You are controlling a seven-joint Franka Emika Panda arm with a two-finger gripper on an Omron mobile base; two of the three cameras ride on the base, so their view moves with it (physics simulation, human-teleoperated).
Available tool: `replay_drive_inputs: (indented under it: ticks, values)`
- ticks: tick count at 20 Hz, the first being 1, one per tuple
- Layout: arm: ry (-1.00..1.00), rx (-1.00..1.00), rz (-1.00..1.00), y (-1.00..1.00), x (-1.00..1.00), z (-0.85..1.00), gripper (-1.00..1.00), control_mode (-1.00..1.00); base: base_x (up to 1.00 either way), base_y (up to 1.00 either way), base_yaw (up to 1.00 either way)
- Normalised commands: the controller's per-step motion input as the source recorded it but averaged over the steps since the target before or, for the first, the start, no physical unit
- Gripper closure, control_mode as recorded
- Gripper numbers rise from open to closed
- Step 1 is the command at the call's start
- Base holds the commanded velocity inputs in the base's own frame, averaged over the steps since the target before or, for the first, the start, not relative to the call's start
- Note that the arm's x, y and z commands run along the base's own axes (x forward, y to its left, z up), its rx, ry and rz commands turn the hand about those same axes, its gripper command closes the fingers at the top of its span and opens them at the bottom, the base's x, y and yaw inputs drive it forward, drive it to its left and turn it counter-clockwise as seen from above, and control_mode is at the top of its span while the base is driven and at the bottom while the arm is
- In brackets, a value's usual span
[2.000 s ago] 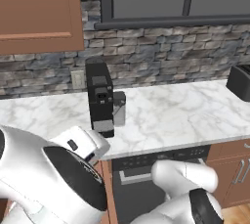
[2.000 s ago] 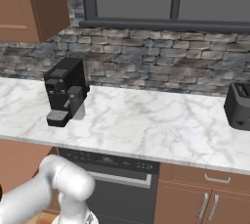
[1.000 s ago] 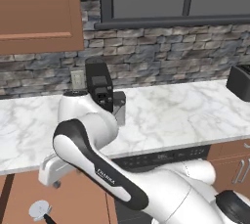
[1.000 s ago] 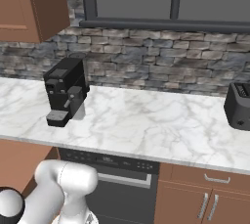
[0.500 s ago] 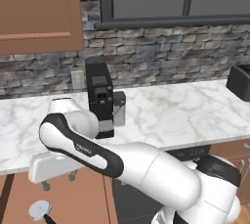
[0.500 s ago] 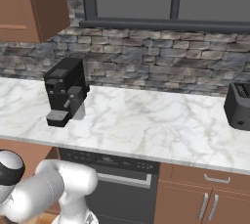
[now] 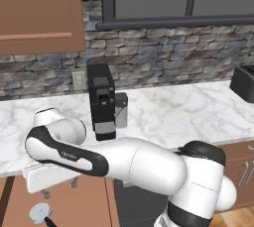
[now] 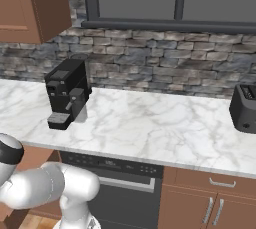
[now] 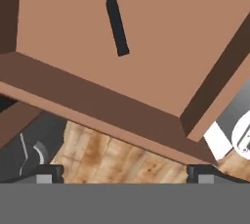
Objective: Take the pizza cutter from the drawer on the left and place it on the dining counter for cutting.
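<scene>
Glossy white rounded arm [image 7: 144, 164] segments with black joint bands and small dark lettering on one link

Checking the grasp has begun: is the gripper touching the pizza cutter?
Apart. The hand view shows the pizza cutter lying in the drawer, far from the fingertips.

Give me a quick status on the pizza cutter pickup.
Gripper open, above the open drawer. Pizza cutter lies untouched on the drawer floor. Nothing in the way.
</scene>
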Motion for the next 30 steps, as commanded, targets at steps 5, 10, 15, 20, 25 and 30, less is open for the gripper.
replay_drive_inputs:
  ticks: [5, 10, 15, 20, 25, 30]
  values:
    - [0.00, -0.05, -0.18, -0.01, 0.25, -0.48, -1.00, -1.00, 0.00, 0.00, 0.00]
    - [-0.01, -0.01, -0.03, 0.00, 0.20, -0.36, -1.00, -1.00, 0.00, 0.00, 0.00]
    - [0.00, 0.00, 0.00, 0.00, 0.29, -0.36, -1.00, -1.00, 0.00, 0.00, 0.00]
    - [0.00, 0.00, 0.00, 0.00, 0.25, -0.31, -1.00, -1.00, 0.00, 0.00, 0.00]
    - [0.00, 0.00, 0.01, 0.01, 0.20, -0.26, -1.00, -1.00, 0.00, 0.00, 0.00]
    - [0.00, 0.00, 0.00, 0.08, 0.20, -0.21, -1.00, -1.00, 0.00, 0.00, 0.00]
